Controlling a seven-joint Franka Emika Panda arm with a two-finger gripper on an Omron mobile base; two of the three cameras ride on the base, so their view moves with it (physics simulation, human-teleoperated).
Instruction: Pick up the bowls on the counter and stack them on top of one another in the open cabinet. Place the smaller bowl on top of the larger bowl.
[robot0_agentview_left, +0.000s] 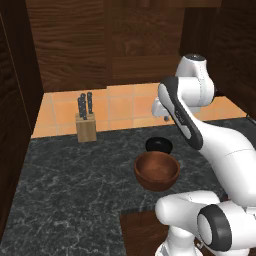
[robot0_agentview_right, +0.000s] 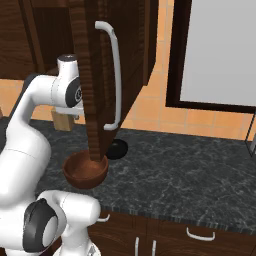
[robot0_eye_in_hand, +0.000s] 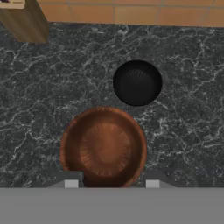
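The larger bowl (robot0_eye_in_hand: 103, 146), deep and reddish-brown, sits upright on the counter (robot0_eye_in_hand: 43, 87). Just beyond it, with a small gap between them, lies the smaller bowl (robot0_eye_in_hand: 137, 83), glossy black. My gripper (robot0_eye_in_hand: 112, 183) hangs high above the wooden bowl's near rim, open and holding nothing. The base views show both the larger bowl (robot0_agentview_left: 156, 171) (robot0_agentview_right: 85, 170) and the smaller bowl (robot0_agentview_left: 159, 145) (robot0_agentview_right: 117, 148) on the counter (robot0_agentview_left: 75, 175) (robot0_agentview_right: 175, 170). The cabinet door (robot0_agentview_right: 105, 75) stands open above them, its lower corner hiding part of the wooden bowl.
A wooden knife block (robot0_agentview_left: 86, 125) (robot0_eye_in_hand: 24, 19) stands at the back left against the orange tiled wall (robot0_agentview_left: 125, 107). Dark wood panels (robot0_agentview_left: 100, 40) rise above the tiles. A long white handle (robot0_agentview_right: 116, 75) runs down the open door. Drawer fronts (robot0_agentview_right: 150, 235) lie below the counter edge.
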